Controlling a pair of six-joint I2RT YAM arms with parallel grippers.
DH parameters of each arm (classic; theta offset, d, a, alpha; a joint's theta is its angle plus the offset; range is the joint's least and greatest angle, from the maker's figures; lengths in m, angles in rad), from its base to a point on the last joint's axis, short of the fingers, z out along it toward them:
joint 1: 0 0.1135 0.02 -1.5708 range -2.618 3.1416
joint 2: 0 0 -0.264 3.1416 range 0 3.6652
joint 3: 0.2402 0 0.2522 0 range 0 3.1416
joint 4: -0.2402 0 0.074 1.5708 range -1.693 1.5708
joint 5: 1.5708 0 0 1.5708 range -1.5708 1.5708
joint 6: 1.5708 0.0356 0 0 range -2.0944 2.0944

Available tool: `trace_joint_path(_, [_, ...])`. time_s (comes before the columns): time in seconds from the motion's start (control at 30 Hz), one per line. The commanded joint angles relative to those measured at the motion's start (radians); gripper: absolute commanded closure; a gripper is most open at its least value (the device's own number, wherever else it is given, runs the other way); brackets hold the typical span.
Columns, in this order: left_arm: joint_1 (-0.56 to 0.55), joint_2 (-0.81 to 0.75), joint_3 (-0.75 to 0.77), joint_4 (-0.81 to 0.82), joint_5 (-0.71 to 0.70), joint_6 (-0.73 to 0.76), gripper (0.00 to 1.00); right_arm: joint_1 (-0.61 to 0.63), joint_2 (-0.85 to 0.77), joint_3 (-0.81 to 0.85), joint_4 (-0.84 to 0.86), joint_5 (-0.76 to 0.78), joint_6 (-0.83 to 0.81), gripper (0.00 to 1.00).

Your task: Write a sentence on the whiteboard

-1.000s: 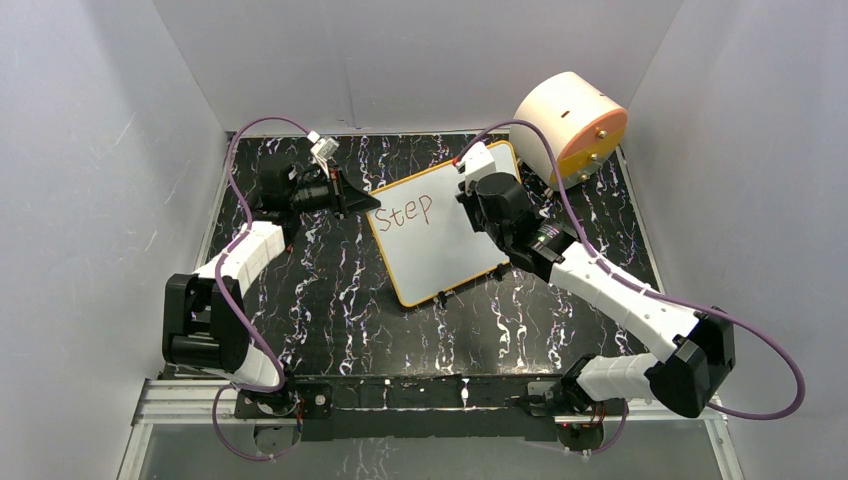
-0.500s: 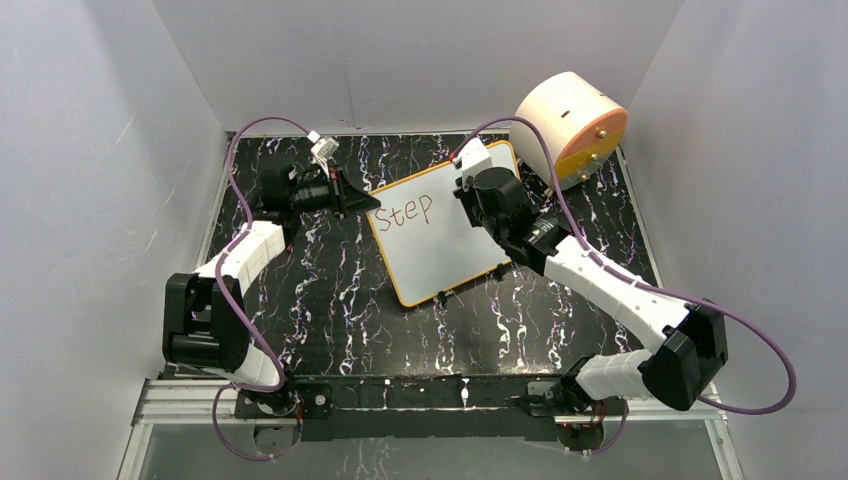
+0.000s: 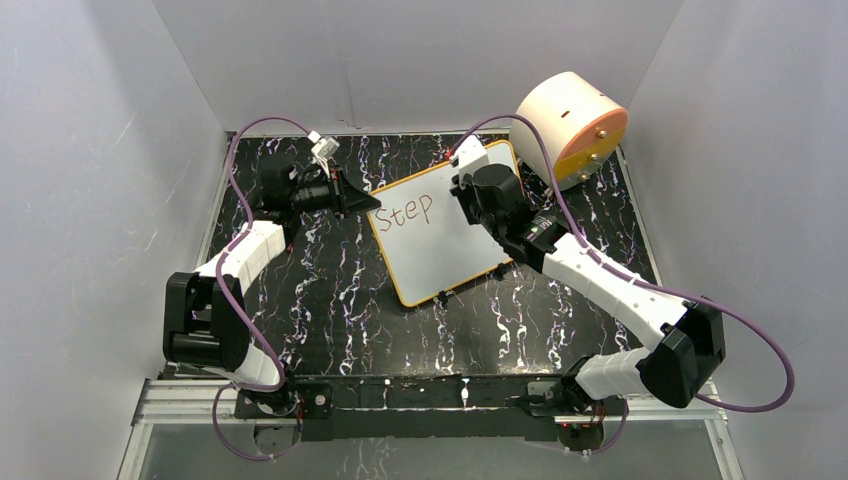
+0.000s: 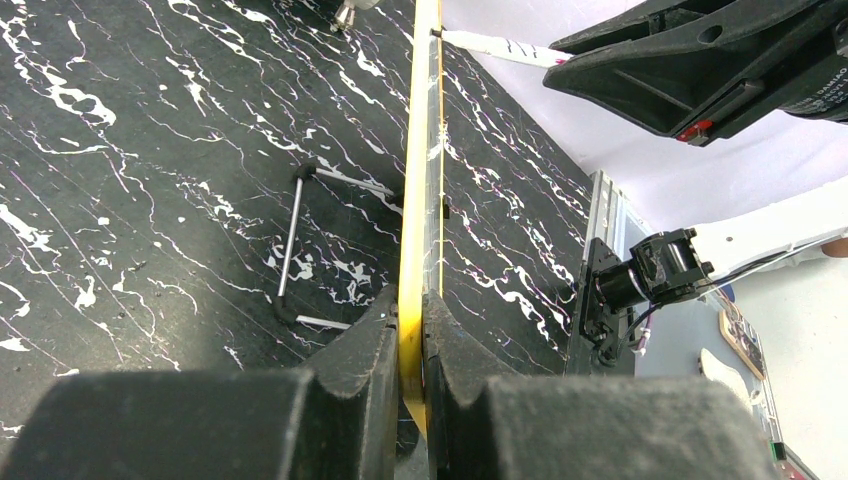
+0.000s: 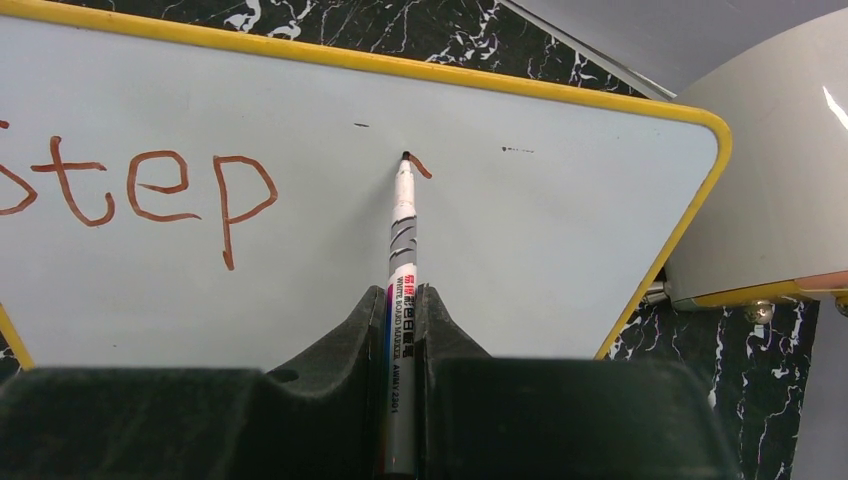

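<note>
Right claw (image 5: 402, 300): pressed together on a whiteboard marker (image 5: 402, 235). The barrel is clamped between its two fingers (image 5: 335, 345) and points straight out ahead of them.
Marker tip: appears to touch the whiteboard (image 5: 560, 240) just ahead of the right claw.
Fresh mark: a short reddish-brown stroke (image 5: 422, 168) lies right beside the tip, on its right. It looks like the start of a new letter.
Sentence (image 5: 140, 190): one word, "Step", is written to the left of the right claw. A bare gap separates its last letter from the tip.
Unwritten board: plain white to the right of the right claw, up to the yellow frame (image 5: 690, 220). In the overhead view the area under the word is also blank.
Left claw (image 4: 412, 335): pinching the board's yellow edge between its fingers and holding it steady. The board runs straight ahead of this claw, and the marker meets it at the far end.
Wire foot (image 4: 290, 250): on the black marbled table (image 3: 330, 270), just left of the left claw.
Drum (image 5: 770, 180): peach and orange, just beyond the board's corner, to the right of the right claw.
Progress: early, by my judgement. The first word is done and the second has barely begun.
Left to do: the rest of the sentence. How many words remain cannot be told from the board.
</note>
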Motion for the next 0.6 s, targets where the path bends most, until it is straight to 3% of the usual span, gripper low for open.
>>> trace_joint_path(0.0, [-0.037, 0.058, -0.034, -0.142, -0.05, 0.072, 1.0, -0.006, 0.009, 0.057, -0.012, -0.031, -0.01, 1.0])
trace_joint_path(0.57, [-0.037, 0.059, -0.031, -0.144, -0.053, 0.074, 1.0, -0.004, -0.01, 0.027, -0.213, -0.089, 0.052, 1.0])
